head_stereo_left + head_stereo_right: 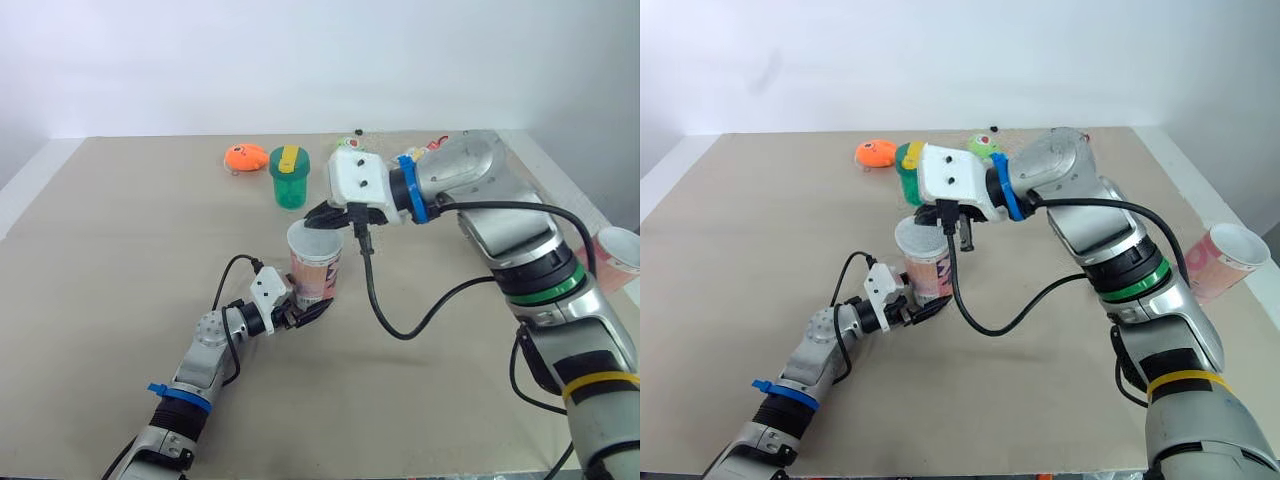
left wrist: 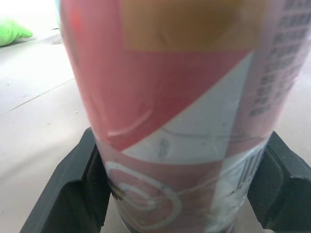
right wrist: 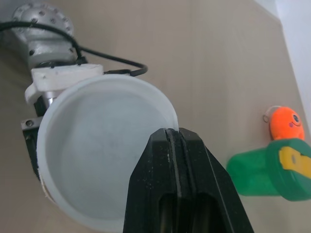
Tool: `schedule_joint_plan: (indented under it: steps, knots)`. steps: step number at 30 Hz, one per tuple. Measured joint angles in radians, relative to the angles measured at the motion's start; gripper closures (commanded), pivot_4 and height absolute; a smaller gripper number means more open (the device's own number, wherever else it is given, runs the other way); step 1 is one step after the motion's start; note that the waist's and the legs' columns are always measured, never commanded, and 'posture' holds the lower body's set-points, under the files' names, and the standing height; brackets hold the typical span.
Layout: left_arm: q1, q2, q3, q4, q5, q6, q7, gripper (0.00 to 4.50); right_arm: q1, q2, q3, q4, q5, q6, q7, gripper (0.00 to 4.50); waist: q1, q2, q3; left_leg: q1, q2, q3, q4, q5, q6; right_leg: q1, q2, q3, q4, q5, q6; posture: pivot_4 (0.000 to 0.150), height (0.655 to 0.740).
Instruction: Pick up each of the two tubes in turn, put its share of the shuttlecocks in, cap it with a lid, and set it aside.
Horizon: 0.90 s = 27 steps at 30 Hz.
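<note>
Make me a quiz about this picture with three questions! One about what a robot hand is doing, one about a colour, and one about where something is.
1. What is the left gripper doing?
A. Hanging open above the table
B. Shut on the upright pink-and-white tube
C. Holding a spoon

2. What colour is the round toy at the far side of the table?
A. Blue
B. Orange
C. Black

3. Where is the green plastic jar with the yellow-striped lid?
A. On the table, beside the round toy
B. On the floor
C. Stacked on top of the tube

Answers:
1. B, its black fingers press against both sides of the tube.
2. B, it is bright orange against the tan table.
3. A, the jar stands just to the right of the toy.
</note>
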Motion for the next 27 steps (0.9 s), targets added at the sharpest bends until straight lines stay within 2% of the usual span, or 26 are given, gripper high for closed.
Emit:
schedule_joint_plan:
  steps: [27]
  knots:
    - [0.008,-0.002,-0.003,-0.018,0.0,0.016,0.012,1.33,-0.004,0.009,0.004,0.0,-0.111,-0.093,0.032,4.48,0.0,0.0,0.0,-0.001,-0.002,-0.007,-0.002,0.0,0.0,0.001,-0.003,-0.006,0.0,-0.003,-0.002,0.15,0.74]
